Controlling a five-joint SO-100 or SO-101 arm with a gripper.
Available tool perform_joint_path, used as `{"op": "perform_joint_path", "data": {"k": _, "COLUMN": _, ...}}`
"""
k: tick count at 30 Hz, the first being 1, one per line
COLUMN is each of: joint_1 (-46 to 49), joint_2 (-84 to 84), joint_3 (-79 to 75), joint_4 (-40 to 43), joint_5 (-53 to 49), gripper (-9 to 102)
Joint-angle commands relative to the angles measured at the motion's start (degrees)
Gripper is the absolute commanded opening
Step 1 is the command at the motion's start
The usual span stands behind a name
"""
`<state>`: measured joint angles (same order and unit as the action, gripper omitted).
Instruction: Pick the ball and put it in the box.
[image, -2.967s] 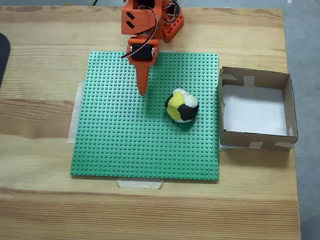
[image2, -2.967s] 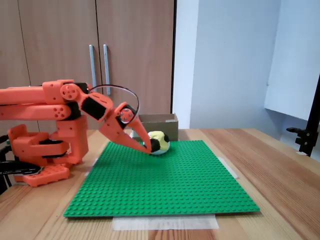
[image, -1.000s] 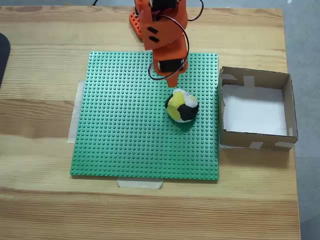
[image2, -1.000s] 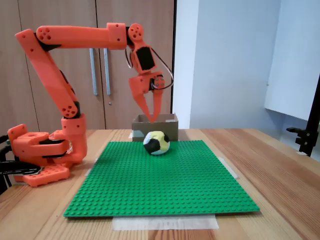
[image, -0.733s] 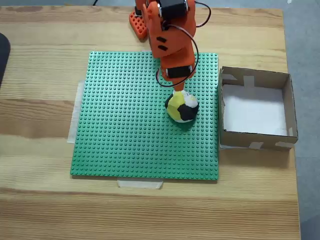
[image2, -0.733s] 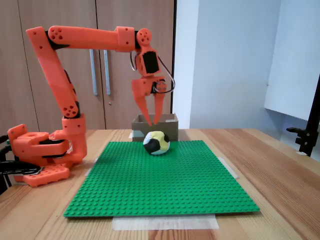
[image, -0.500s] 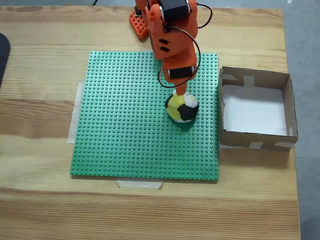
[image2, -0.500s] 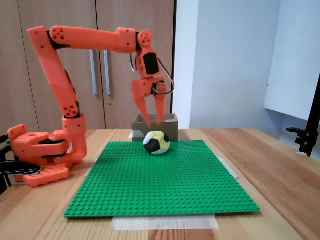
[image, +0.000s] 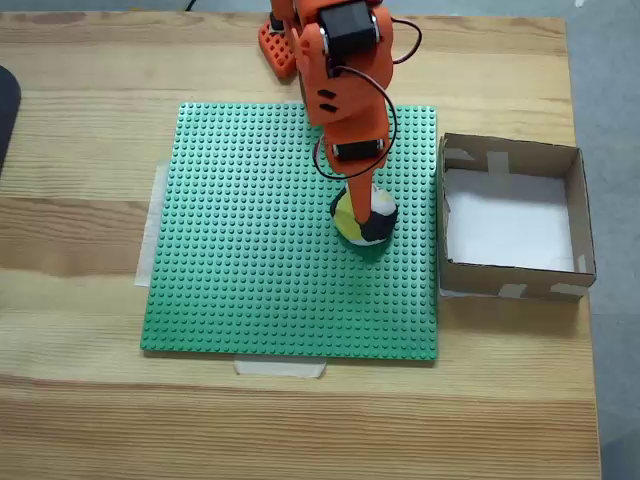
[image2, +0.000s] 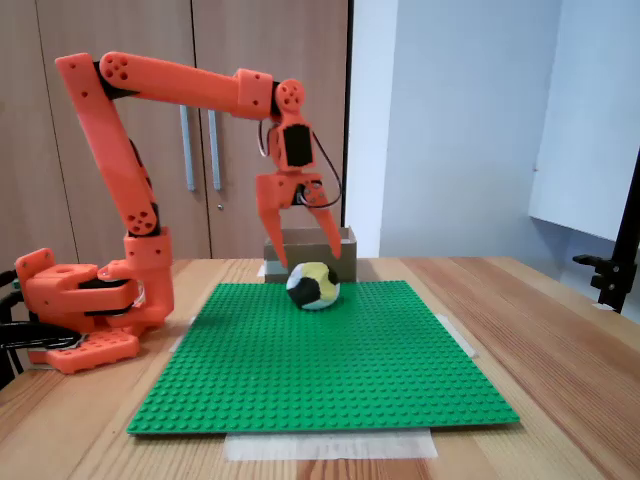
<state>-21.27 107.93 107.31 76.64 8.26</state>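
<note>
Now the gripper (image2: 311, 268) hangs just above the ball (image2: 313, 286) with fingers (image2: 275, 246) spread open, and the box (image: 512, 218) stands at 3 o'clock of the ball.

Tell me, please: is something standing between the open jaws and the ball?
Nothing visible. The gripper hangs spread just above the ball on the green baseplate, with only air between them.
</note>
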Motion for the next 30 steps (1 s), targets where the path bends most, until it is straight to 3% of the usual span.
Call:
{"op": "perform_joint_path", "data": {"k": 1, "joint_1": 0.6, "joint_2": 0.3, "joint_3": 0.3, "joint_4": -0.4, "joint_5": 0.7, "gripper": 40}}
{"op": "perform_joint_path", "data": {"k": 30, "joint_1": -1.1, "joint_2": 0.3, "joint_3": 11.1, "joint_4": -19.1, "joint_5": -4.7, "gripper": 29}}
